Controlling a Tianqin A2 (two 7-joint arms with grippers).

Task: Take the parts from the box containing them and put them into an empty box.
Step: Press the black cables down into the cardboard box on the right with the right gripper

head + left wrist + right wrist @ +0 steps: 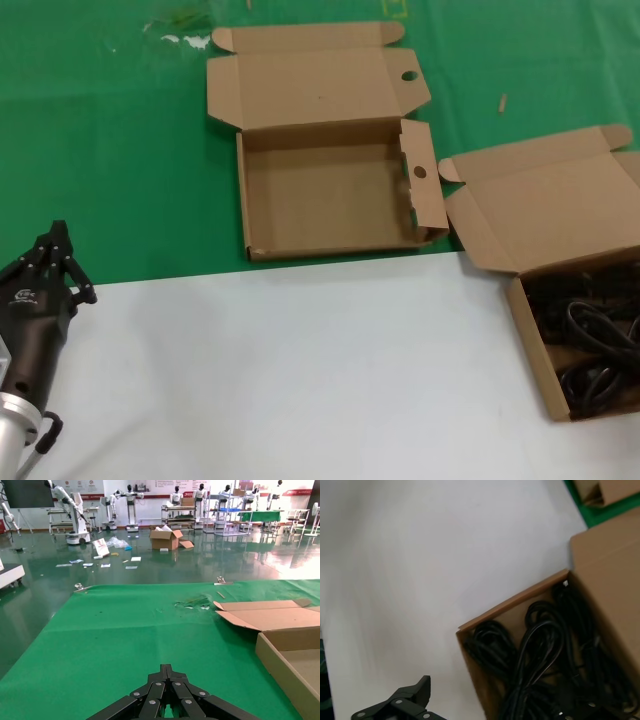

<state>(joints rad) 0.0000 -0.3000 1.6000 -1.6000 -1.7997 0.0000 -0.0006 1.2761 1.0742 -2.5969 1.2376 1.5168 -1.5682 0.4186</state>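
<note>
On the right of the table, straddling the white sheet (pixel 300 370) and the green mat (pixel 110 150), sits the box containing them (pixel 545 215) with its lid thrown back, and the parts (pixel 590 345) — black cords in a tangle of bundles — all lie inside it, so I judge nothing has been moved across yet. The empty box (pixel 325 190), the one with round holes in its flaps, waits open just to the left of it on the mat, nothing in it. My right gripper (pixel 400 707) shows only in its own wrist view, above the white sheet near the full box's corner; its jaws are apart. The left gripper (pixel 48 262) is parked at the near left, fingers drawn together. So the step in hand is the first pick — I'd need to bring the right gripper over the cords with its jaws apart, drop onto one bundle and lift it clear of the others.
</note>
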